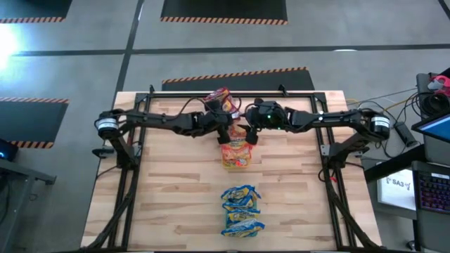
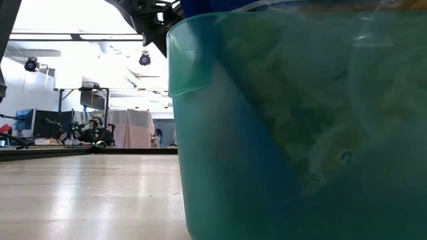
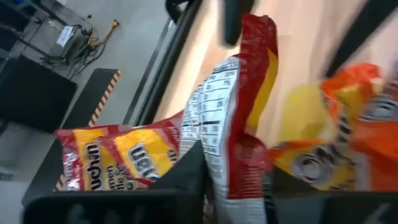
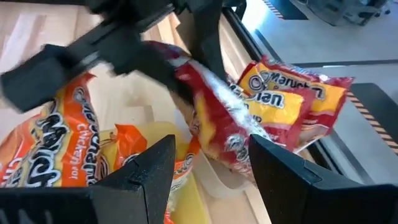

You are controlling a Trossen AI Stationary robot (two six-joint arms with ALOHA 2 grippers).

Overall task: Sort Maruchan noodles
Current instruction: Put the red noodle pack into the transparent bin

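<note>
Left end effector (image 3: 233, 186) clamped on a red packet (image 3: 239, 118) held edge-up over the table's (image 1: 169, 176) far middle | right end effector (image 4: 211, 162) fingers apart, empty, just beside it | red packets (image 1: 221, 100) at far edge | orange pile (image 1: 236, 151) centre | blue pile (image 1: 242, 209) near edge

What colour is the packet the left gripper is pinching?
Red packet, nutrition panel showing; left wrist view.

Two dark arms (image 1: 176, 121) with silvery base joints, black jaws.
</note>
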